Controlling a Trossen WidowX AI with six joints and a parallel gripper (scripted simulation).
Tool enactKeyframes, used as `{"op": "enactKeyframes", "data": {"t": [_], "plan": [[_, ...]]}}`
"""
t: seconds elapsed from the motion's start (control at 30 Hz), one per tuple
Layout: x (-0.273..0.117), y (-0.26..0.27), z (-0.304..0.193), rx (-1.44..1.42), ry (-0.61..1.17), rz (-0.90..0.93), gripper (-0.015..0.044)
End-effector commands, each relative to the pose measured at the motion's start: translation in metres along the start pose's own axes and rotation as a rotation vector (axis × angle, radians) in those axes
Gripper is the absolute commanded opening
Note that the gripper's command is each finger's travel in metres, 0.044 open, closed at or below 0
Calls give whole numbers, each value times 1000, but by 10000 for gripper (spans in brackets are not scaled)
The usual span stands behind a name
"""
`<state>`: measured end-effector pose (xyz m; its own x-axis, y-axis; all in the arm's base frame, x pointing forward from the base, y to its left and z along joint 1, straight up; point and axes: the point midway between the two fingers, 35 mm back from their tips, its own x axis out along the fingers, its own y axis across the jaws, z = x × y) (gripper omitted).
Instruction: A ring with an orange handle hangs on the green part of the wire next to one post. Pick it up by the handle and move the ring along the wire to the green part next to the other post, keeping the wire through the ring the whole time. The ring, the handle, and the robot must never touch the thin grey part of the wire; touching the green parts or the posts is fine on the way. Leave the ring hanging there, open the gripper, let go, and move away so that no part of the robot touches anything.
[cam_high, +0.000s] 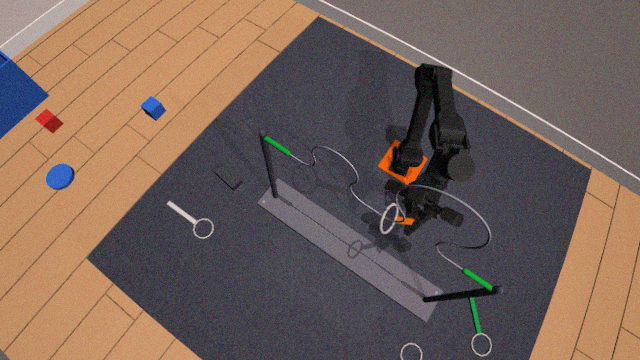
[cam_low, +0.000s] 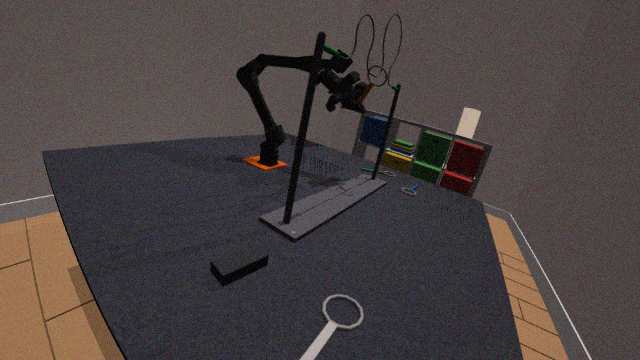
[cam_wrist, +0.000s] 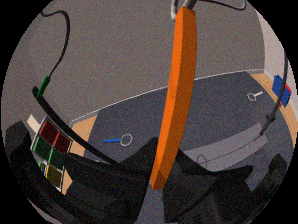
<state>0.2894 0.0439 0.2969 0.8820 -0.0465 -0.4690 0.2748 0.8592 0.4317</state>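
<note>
The ring (cam_high: 382, 224) (cam_low: 378, 85) is around the grey wire (cam_high: 489, 230) (cam_low: 401, 30) (cam_wrist: 67, 30) at the low dip near mid-wire. Whether they touch is too small to tell. My gripper (cam_high: 412, 221) (cam_low: 362, 101) (cam_wrist: 158, 141) is shut on the orange handle (cam_high: 404, 220) (cam_low: 367, 91) (cam_wrist: 178, 90), below and to one side of the ring. One green part (cam_high: 277, 145) (cam_low: 334, 51) adjoins one post (cam_high: 269, 165) (cam_low: 303, 125); the other green part (cam_high: 477, 279) (cam_low: 395, 88) (cam_wrist: 44, 86) adjoins the other post (cam_high: 460, 294) (cam_low: 386, 132) (cam_wrist: 65, 127). The wrist view cuts off most of the ring.
The wire rises in tall loops on both sides of the dip, near the gripper. The grey base plate (cam_high: 320, 232) (cam_low: 320, 205) lies below. A white-handled ring (cam_high: 182, 212) (cam_low: 320, 340), a green-handled ring (cam_high: 475, 316) and a dark block (cam_high: 228, 178) (cam_low: 240, 265) lie on the mat.
</note>
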Motion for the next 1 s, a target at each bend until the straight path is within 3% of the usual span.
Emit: {"op": "enactKeyframes", "data": {"t": [0.0,0.97], "plan": [[-1,15,0,80,13,46,-150],[-37,110,43,706,89,398,-150]]}}
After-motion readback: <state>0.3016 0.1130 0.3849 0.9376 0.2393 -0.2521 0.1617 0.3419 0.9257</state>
